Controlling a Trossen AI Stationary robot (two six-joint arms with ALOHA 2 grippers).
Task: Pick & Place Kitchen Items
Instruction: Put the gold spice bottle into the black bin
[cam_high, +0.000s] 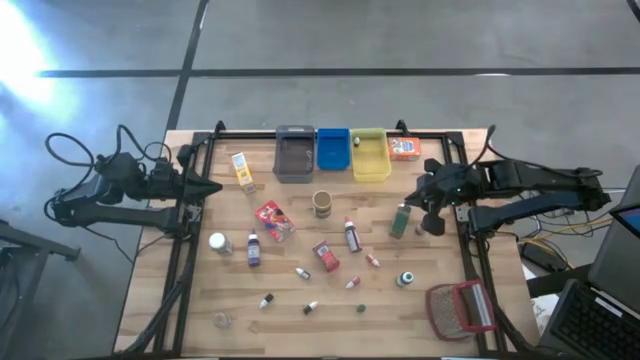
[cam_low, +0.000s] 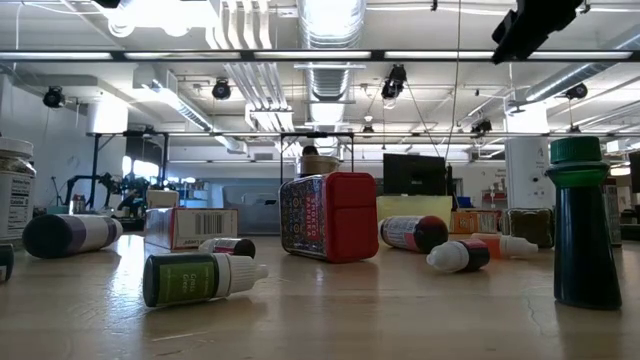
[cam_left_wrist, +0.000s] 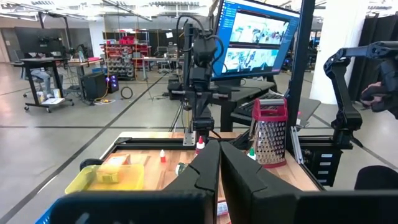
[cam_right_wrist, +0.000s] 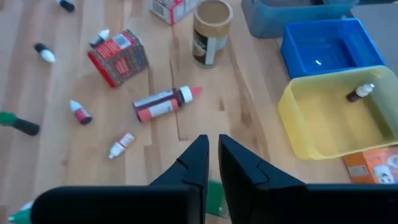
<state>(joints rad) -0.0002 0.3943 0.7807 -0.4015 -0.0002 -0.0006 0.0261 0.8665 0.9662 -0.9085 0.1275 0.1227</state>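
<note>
Right pincer (cam_high: 424, 206) hovers above the wooden worktop (cam_high: 300, 300), its two dark fingers (cam_right_wrist: 193, 163) drawn nearly together with only a thin gap and nothing between them. It sits just beside a green box-shaped bottle (cam_high: 400, 221), on the side away from the yellow plastic bin (cam_high: 369, 170). That yellow bin is the landmark: it stands at the far edge of the worktop with a tiny dark bottle with a white cap (cam_right_wrist: 360, 92) lying inside it. Touching one side of it is a blue plastic bin (cam_high: 333, 150), then a grey plastic bin (cam_high: 294, 155); on its other side lies an orange printed box (cam_high: 404, 149). Nearer than the yellow bin stands a small brown jar (cam_high: 322, 204), and beyond that a red patterned packet (cam_high: 272, 220) and a red-capped bottle lying on its side (cam_high: 352, 236). Several tiny dropper bottles are scattered well apart from the bin across the near half of the worktop. A yellow box (cam_high: 243, 171) stands past the grey bin. A red-framed grey mesh grater (cam_high: 458, 309) lies at the near corner, well away from the yellow bin. Left pincer (cam_high: 212, 188) waits at the far-left edge, fingers (cam_left_wrist: 208, 171) closed together, empty
</note>
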